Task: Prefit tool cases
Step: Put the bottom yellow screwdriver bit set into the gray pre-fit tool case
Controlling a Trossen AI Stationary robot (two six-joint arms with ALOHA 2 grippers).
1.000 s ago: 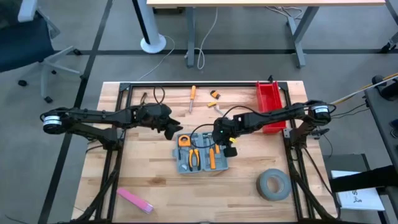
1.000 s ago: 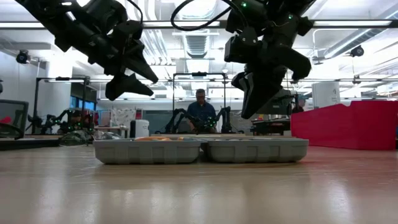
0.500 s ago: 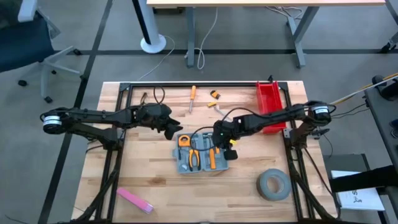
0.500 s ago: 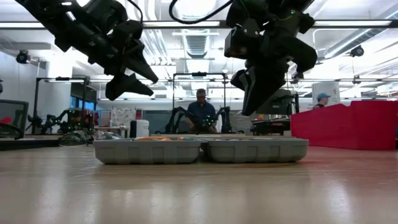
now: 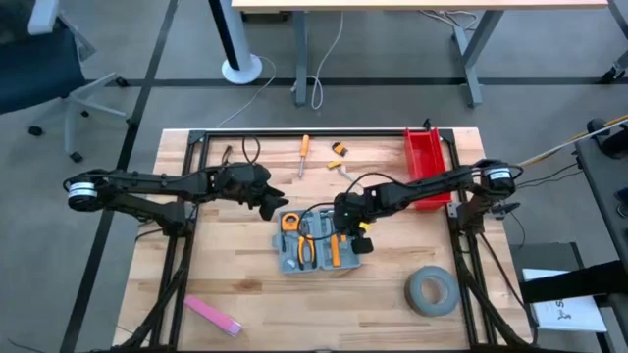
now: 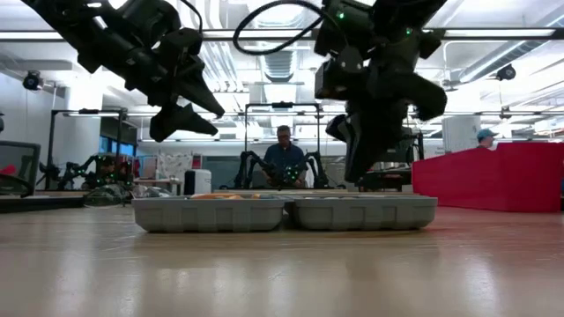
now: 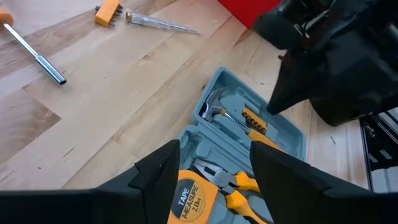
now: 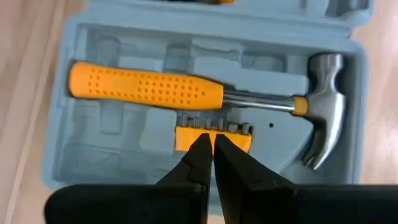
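Lying open and flat near the middle of the wooden surface (image 5: 245, 284), one blue-grey tool case (image 5: 319, 240) had its two halves side by side, so its long axis ran from nine o'clock to three o'clock in the high view, tilted slightly. In the low view it showed as a low grey tray in two joined halves. Inside it sat one tape measure (image 7: 188, 200), one pair of pliers (image 7: 231, 186), one hammer (image 8: 205, 96) with an orange handle, and one orange bit holder (image 8: 213, 135) just beside that handle. The hammer's head pointed toward twelve o'clock.

Left gripper (image 5: 278, 204) hovered at about ten o'clock of the case, its jaws standing wide with nothing between them. Right gripper (image 8: 209, 158) hung over the case's three o'clock half, above the bit holder, jaws closed together and empty.

Elsewhere on the surface were one red bin (image 5: 425, 162) at about two o'clock, one grey tape roll (image 5: 432, 291) at about five o'clock, one pink block (image 5: 213, 316) at about seven o'clock, and one orange-handled screwdriver (image 5: 303, 154) at twelve o'clock. Two people were in the room beyond.
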